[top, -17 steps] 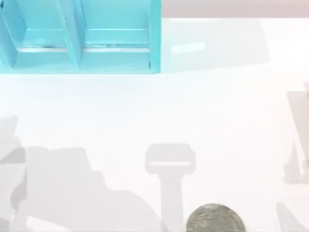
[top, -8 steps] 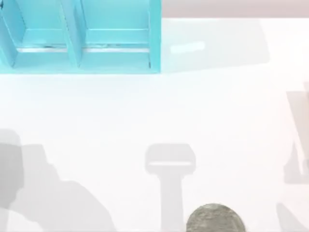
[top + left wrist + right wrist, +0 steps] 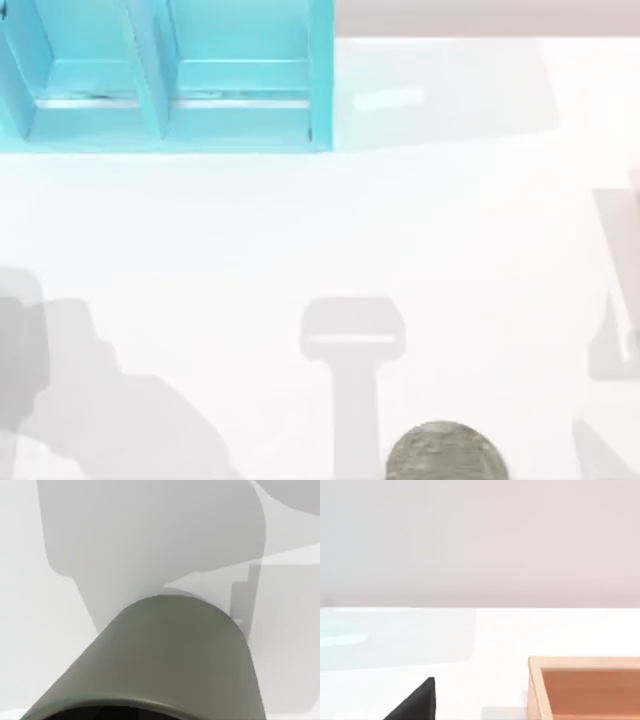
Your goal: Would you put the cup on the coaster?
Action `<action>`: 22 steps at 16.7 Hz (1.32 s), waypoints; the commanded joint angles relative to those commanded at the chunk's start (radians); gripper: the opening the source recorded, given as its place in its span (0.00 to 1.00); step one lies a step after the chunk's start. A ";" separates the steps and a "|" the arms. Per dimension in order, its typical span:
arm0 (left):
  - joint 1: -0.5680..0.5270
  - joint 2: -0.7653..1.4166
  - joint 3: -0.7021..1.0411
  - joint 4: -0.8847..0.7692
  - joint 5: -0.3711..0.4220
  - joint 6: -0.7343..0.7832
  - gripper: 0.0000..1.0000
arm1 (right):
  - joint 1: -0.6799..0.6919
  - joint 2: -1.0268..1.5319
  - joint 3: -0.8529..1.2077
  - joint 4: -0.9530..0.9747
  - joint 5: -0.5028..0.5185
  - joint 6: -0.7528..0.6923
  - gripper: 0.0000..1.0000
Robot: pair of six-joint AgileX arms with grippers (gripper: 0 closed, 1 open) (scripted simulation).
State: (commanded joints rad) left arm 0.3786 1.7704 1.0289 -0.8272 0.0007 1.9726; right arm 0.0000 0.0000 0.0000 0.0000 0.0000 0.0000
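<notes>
Grey-olive, the cup (image 3: pixel 170 655) fills my left wrist view close under the camera, apparently held for carrying toward the speckled coaster (image 3: pixel 445 453) at the table's near edge, though I cannot tell whether either pincer is closed.

We see the coaster (image 3: pixel 446 452) at the counter's (image 3: pixel 400 230) near edge, right of centre, the shelf unit (image 3: pixel 165 75) far left.
</notes>
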 joint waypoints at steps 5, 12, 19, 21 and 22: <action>0.000 0.000 0.000 0.000 0.000 0.000 0.32 | 0.000 0.000 0.000 0.000 0.000 0.000 1.00; 0.000 0.000 0.000 0.000 0.000 0.000 0.00 | 0.000 0.000 0.000 0.000 0.000 0.000 1.00; -0.001 -0.001 0.000 0.000 0.000 0.000 0.00 | 0.000 0.000 0.000 0.000 0.000 0.000 1.00; -0.012 0.000 0.006 -0.007 0.001 0.023 0.00 | 0.000 0.000 0.000 0.000 0.000 0.000 1.00; -0.026 0.001 0.013 -0.015 0.003 0.053 0.00 | 0.000 0.000 0.000 0.000 0.000 0.000 1.00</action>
State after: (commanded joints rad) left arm 0.3529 1.7716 1.0423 -0.8425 0.0036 2.0261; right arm 0.0000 0.0000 0.0000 0.0000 0.0000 0.0000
